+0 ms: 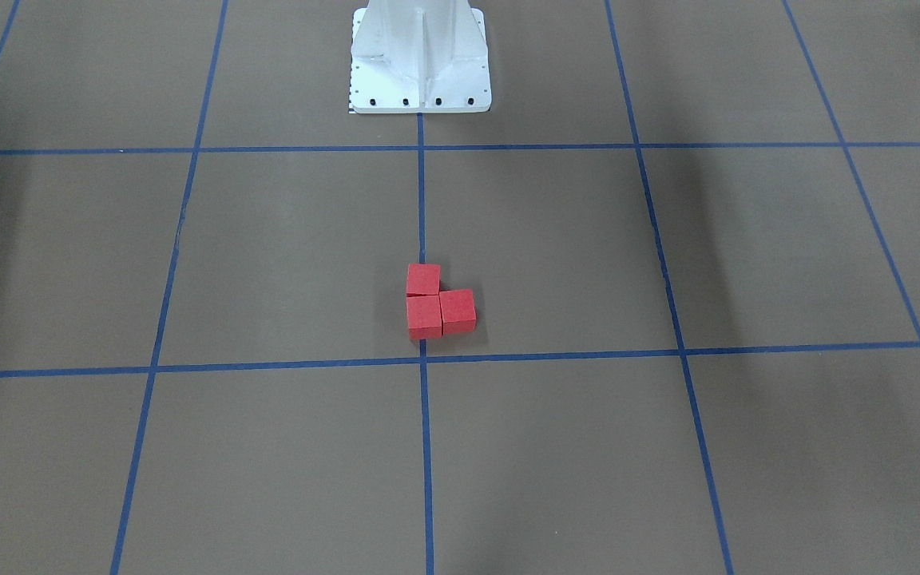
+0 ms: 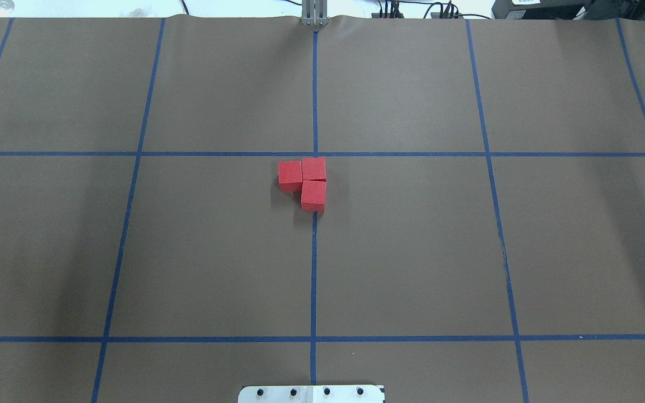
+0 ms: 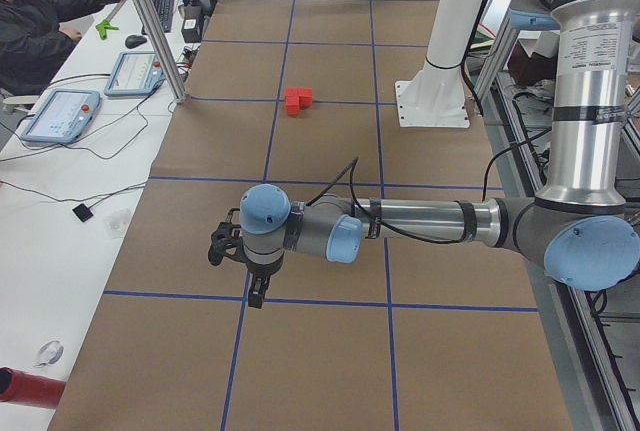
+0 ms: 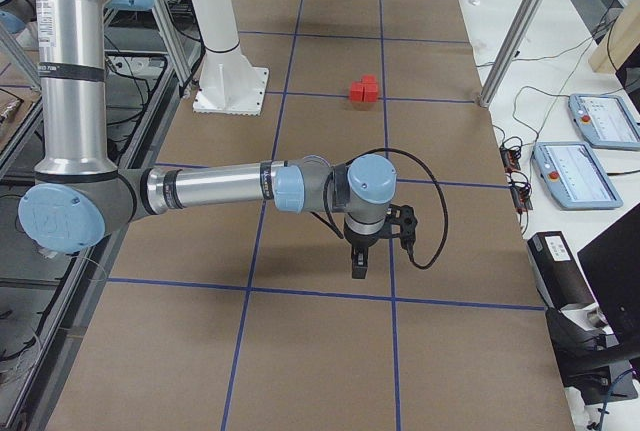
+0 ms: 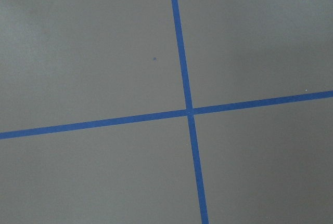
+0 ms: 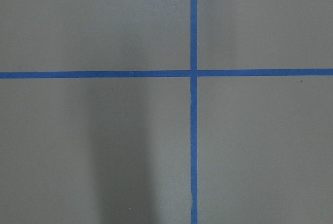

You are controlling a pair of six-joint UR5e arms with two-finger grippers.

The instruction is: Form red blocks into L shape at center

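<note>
The three blocks [image 2: 308, 182] are found at the center [image 2: 333, 168], just on the robot's side of a tape [image 2: 315, 101] crossing. They are set face to face in an L. Two lie side by side, and the third is butted against the corner block [image 2: 314, 168] on the side nearer the robot. A slight offset can be seen between the corner block and its neighbour on the robot's left. The shape is judged to be as good as formed.

The left gripper [image 3: 256, 294] and the right gripper [image 4: 358, 263] are held well above the table, well apart from the blocks, each toward its own end. Both show only in the side views, so whether each claw is released or clenched cannot be told. Nothing is being carried. Only bare floor and tape are shown by the wrist cameras.

The blocks are judged to be light, stiff and not fragile, and their matte faces should be held without slipping. An end block should be pinched from above across two opposite free sides. The corner block has neighbours on two sides, so it is better nudged than gripped. Being light, any block could be shifted by a stray touch.
</note>
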